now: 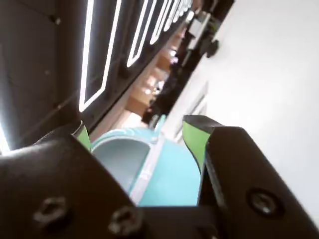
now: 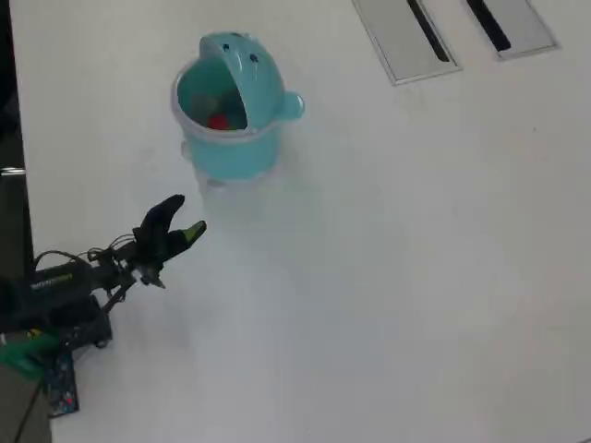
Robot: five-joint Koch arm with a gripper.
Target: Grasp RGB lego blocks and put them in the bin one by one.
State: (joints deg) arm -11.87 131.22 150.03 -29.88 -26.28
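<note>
The teal bin (image 2: 231, 148) stands on the white table at the upper left of the overhead view, with its domed lid tipped up and back. A red lego block (image 2: 219, 121) lies inside it; I make out no other blocks on the table. My gripper (image 2: 187, 214) is below and left of the bin, apart from it, open and holding nothing. In the wrist view the bin (image 1: 172, 174) shows between the two green-padded fingers (image 1: 193, 139) of the open gripper (image 1: 137, 135), with its hollow to the left.
Two grey slotted panels (image 2: 406, 37) (image 2: 512, 23) are set into the table at the top right. The arm's base and cables (image 2: 46, 300) sit at the left edge, beside the table's dark border.
</note>
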